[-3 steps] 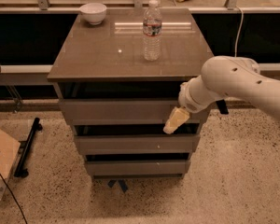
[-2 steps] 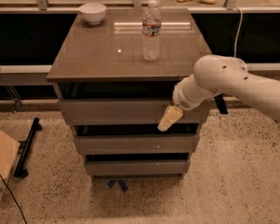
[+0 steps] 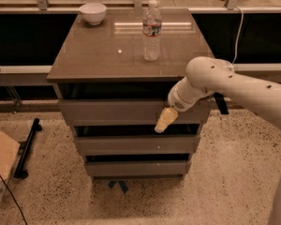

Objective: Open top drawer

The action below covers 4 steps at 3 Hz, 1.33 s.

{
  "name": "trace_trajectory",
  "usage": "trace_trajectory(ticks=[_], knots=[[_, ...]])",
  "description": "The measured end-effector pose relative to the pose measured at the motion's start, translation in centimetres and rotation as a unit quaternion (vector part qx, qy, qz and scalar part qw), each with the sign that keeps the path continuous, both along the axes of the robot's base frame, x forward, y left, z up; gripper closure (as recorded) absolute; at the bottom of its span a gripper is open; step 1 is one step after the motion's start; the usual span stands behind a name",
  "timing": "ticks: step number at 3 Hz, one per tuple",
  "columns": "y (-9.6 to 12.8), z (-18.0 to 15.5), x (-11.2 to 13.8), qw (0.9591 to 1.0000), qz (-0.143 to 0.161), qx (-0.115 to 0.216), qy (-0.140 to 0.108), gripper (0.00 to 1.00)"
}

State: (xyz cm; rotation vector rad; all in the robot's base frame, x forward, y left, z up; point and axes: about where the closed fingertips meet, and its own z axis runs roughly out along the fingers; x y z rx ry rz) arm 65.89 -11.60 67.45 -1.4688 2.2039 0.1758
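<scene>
The top drawer (image 3: 112, 111) is the uppermost of three grey-brown flat fronts in a cabinet under a brown tabletop (image 3: 103, 55). A dark gap shows between its front and the tabletop. My gripper (image 3: 163, 121), with cream-coloured tips, hangs from the white arm (image 3: 225, 81) that reaches in from the right. It sits in front of the right part of the top drawer front, at its lower edge. I cannot tell whether it touches the front.
A water bottle (image 3: 151, 31) and a white bowl (image 3: 92, 12) stand on the tabletop. The middle drawer (image 3: 131, 144) and bottom drawer (image 3: 131, 168) lie below. A cardboard box (image 3: 0, 165) and a black bar (image 3: 27, 146) lie on the speckled floor at the left.
My gripper and forearm have moved a little to the left along the top drawer front. The drawer fronts have not visibly shifted.
</scene>
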Motion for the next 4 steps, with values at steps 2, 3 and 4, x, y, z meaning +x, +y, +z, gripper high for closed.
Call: trace_trajectory(ticks=[2, 3, 4], knots=[[-0.7, -1.9, -2.1, 0.9985, 0.026, -0.028, 0.041, 0.41], [-0.7, -1.8, -2.0, 0.9985, 0.026, -0.028, 0.041, 0.66], [-0.7, -1.8, -2.0, 0.9985, 0.026, -0.028, 0.041, 0.89]])
